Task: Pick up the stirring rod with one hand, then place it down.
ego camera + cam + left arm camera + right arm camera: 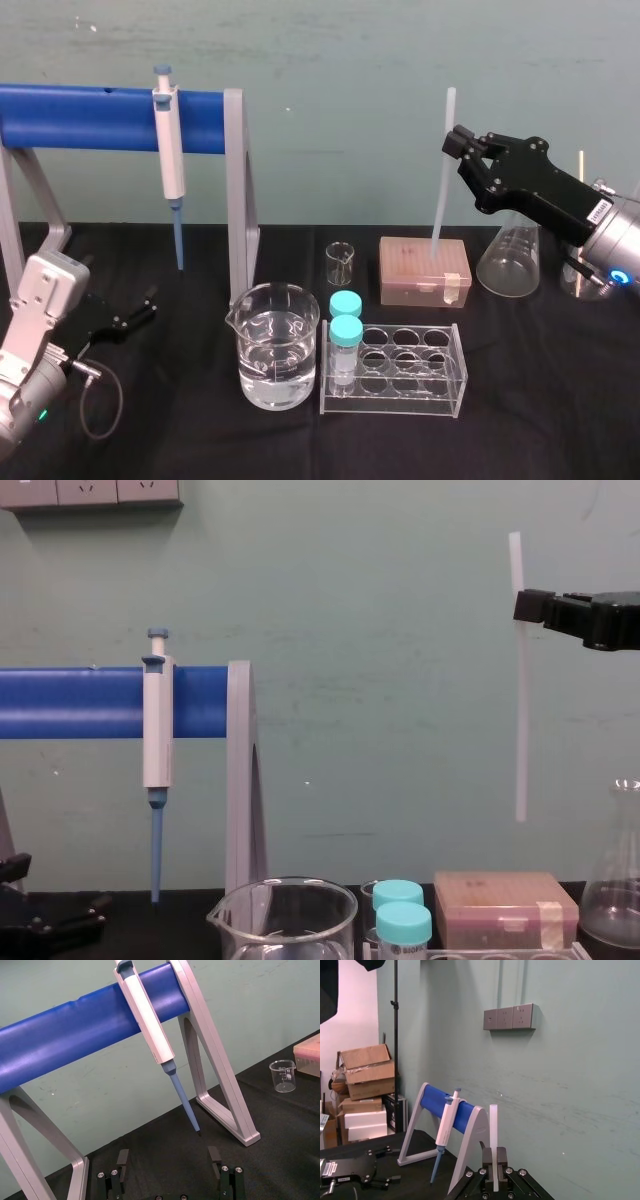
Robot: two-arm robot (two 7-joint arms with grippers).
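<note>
Bench (pixel 180 440) draped in black. Right tool (pixel 462 148) is raised above it, clamped on the stirring rod (pixel 441 190) near its top; the rod hangs almost upright, clear above an orange box (pixel 424 268). Left tool (pixel 138 308) rests low at the left, wide open and empty.

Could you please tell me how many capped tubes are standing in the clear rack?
2 capped tubes, both at the left end of the rack: one in front, the other just behind it. The remaining slots look empty, so none seems hidden.

The right pincer (pixel 457 143) hangs high, clamped tight; the left pincer (pixel 140 308) sits low, spread wide.
</note>
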